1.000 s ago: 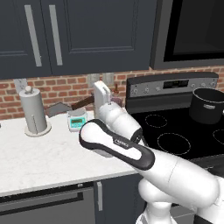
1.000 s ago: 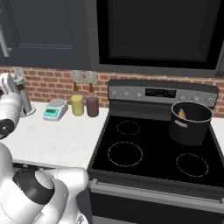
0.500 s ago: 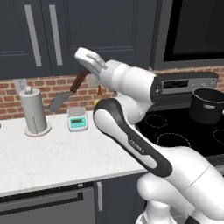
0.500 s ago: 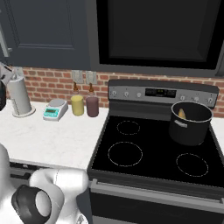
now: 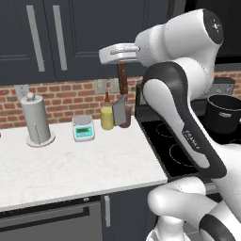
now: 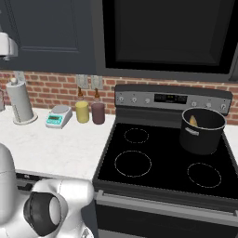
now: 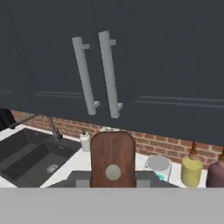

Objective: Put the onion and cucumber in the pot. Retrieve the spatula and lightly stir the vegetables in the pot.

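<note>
Spatula (image 5: 122,96) hangs pinched in the jaws above the worktop (image 5: 70,160); next, carry it to the pot (image 6: 201,129) and stir.

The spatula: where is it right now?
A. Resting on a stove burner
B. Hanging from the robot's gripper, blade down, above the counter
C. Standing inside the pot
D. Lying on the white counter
B: in the left base view the spatula hangs blade-down from the gripper, above the jars at the back of the counter.
</note>
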